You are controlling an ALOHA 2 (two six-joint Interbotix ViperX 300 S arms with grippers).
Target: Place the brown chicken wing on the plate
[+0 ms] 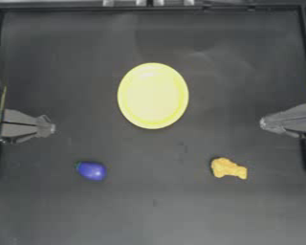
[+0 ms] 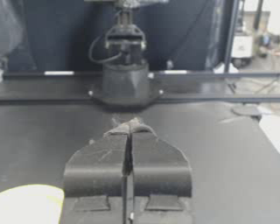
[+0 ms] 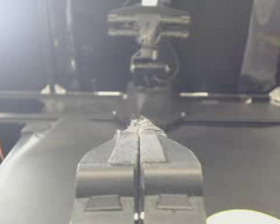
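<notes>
Over at the left edge of the table (image 1: 53,210), your left gripper (image 1: 48,127) sits drawn back, jaws pressed flat together with nothing between them; your left wrist view confirms it, the two dark fingers (image 2: 98,166) meeting along a single seam. Move in from there and you meet a small blue-purple egg-shaped object (image 1: 91,170) lying on the dark surface, nearer you than the gripper and well apart from everything else. In the middle, farther back, the yellow plate (image 1: 152,95) lies flat and bare, roughly halfway between your two arms; a slice of its rim shows in the corner of the left wrist view (image 2: 25,203) and again in the right wrist view (image 3: 242,217). Carry on rightward and there is your brown chicken wing (image 1: 228,168), a lumpy golden piece resting on the table, off the plate, on the near right side of it and not touching it. Last, at the right edge, your right gripper (image 1: 265,123) is parked level with the left one, jaws closed tight and holding nothing, its fingers (image 3: 110,170) pressed together along one seam in its own wrist view.
</notes>
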